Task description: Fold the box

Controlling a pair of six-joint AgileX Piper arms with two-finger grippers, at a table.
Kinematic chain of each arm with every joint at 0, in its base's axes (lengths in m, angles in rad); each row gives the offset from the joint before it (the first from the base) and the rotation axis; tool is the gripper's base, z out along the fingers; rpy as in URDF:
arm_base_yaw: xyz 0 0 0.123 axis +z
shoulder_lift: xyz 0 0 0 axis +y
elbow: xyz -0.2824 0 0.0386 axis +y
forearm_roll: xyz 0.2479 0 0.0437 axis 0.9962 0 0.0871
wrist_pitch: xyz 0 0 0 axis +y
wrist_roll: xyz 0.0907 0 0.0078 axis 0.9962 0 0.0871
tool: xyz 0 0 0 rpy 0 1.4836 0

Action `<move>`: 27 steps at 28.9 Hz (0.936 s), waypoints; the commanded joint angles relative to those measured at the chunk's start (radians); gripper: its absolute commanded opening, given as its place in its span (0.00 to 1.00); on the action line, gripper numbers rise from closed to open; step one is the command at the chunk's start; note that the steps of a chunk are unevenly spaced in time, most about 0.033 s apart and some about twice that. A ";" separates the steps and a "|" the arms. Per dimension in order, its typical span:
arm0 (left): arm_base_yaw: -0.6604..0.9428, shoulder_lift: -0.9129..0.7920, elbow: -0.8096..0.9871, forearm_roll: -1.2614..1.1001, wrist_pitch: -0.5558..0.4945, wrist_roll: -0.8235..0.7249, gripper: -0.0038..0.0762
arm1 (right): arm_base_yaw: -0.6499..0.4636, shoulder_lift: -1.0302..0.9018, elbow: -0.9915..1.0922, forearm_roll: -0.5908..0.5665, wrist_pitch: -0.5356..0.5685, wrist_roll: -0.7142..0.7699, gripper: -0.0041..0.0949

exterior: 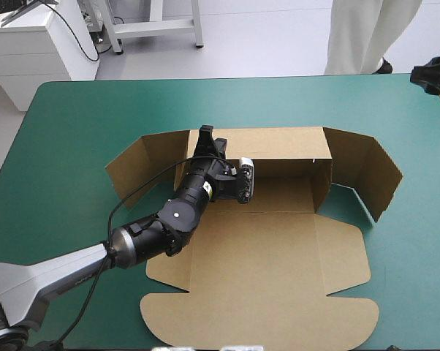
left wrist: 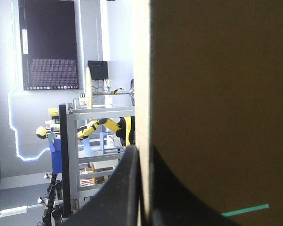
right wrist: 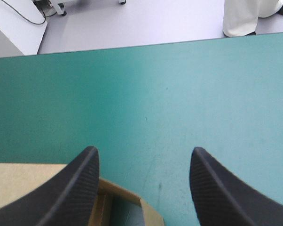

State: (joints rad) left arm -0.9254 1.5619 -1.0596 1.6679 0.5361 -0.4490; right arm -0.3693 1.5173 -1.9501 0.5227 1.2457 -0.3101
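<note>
I am at the wall-raising step on the brown box (exterior: 278,248), which sits mid-surface (exterior: 59,131) with its lid flat toward the near edge: my left hand (exterior: 205,140) is pinched onto the back wall's top edge, my right hand (right wrist: 141,155) hangs wide apart and empty near the box's far right flap, and I judge the side flaps need tucking next.

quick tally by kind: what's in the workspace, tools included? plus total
Brown cut-board box, back wall raised: 1
Black fin-fingered tools: 2 (left tool shut on the box's back wall, right tool open)
Teal-green covered table: 1
Total: 4
</note>
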 commanded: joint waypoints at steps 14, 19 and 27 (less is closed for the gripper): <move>-0.008 -0.030 0.004 0.060 0.006 -0.081 0.01 | 0.232 0.348 -0.243 -0.125 -0.015 0.067 0.58; -0.008 -0.030 0.004 0.067 0.008 -0.081 0.01 | 0.232 0.385 -0.234 -0.147 0.000 0.069 0.58; -0.008 -0.030 0.004 0.069 0.008 -0.081 0.01 | 0.232 0.384 -0.106 -0.178 0.002 0.045 0.58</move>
State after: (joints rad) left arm -0.9265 1.5619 -1.0399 1.7414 0.5432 -0.5086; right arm -0.1351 1.9581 -2.0731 0.3337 1.2449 -0.2465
